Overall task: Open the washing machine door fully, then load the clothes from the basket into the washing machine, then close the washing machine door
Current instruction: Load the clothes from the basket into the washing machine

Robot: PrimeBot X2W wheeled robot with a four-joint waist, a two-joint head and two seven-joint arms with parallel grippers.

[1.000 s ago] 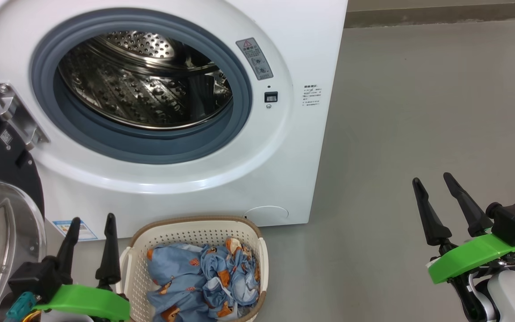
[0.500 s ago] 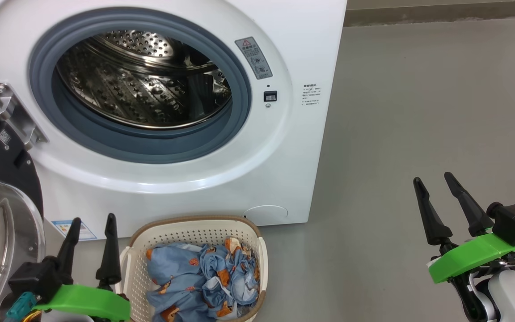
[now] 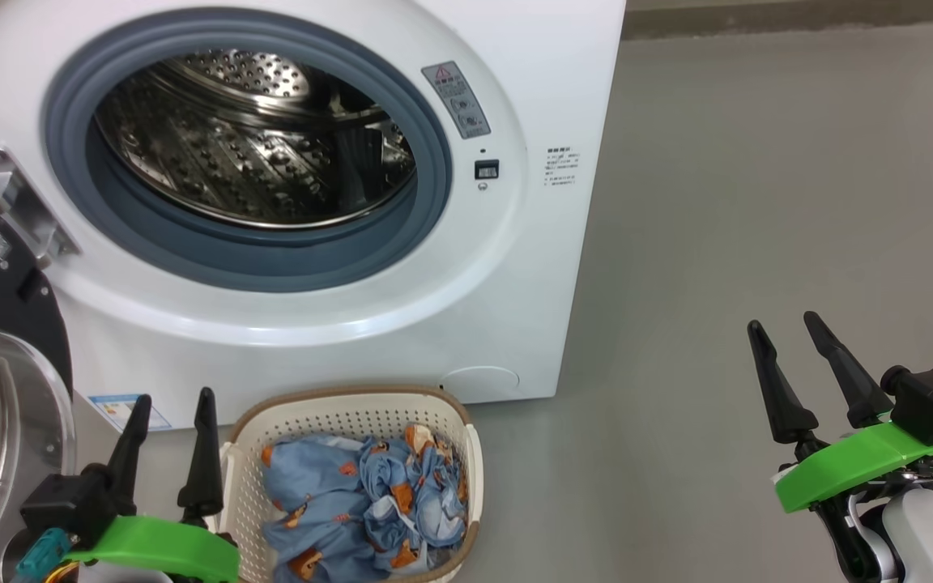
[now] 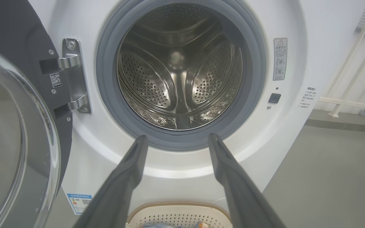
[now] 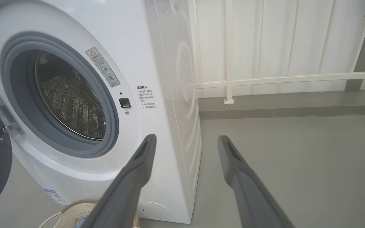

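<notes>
Before the washing machine (image 3: 547, 81), the basket (image 3: 337, 425) holds the clothes (image 3: 313, 486). Our left gripper (image 3: 174, 394) and right gripper (image 3: 781, 321) hover, jaws released and empty.

From the head, looks forward and down on the front of the washing machine (image 3: 515, 324), close, taking in the basket (image 3: 337, 421) at its foot. From the left wrist, faces straight into its drum (image 4: 176, 72) from low and near. From the right wrist, views the washing machine slantwise from off its right front corner. Shares the drum opening across all three
</notes>
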